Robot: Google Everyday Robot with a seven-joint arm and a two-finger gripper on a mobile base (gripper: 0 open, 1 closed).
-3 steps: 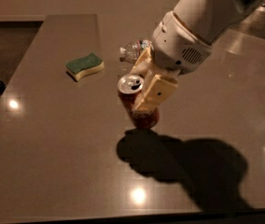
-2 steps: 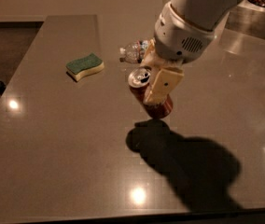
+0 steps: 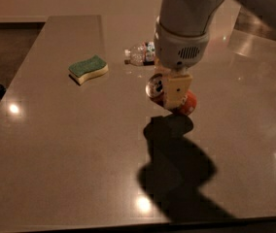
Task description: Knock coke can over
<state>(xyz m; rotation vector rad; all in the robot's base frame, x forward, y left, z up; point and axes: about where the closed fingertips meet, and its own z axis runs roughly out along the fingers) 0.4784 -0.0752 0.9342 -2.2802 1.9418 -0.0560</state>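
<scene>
The coke can (image 3: 190,104) is red with a silver top. It is tipped far over in the middle of the table, with its top (image 3: 153,87) facing left towards the camera. My gripper (image 3: 175,97) hangs from the large white-grey arm (image 3: 182,30) and comes down right on the can. Its cream-coloured end covers the can's middle. The arm casts a dark shadow on the table in front of the can.
A clear plastic water bottle (image 3: 139,54) lies on its side just behind the arm. A green and yellow sponge (image 3: 88,69) lies to the left. The brown table (image 3: 55,154) has its left edge running along a dark floor. A lighter surface (image 3: 259,28) is at the back right.
The can has gone from upright to tipped over, top towards the left. My gripper and the can have shifted right and further back on the table.
</scene>
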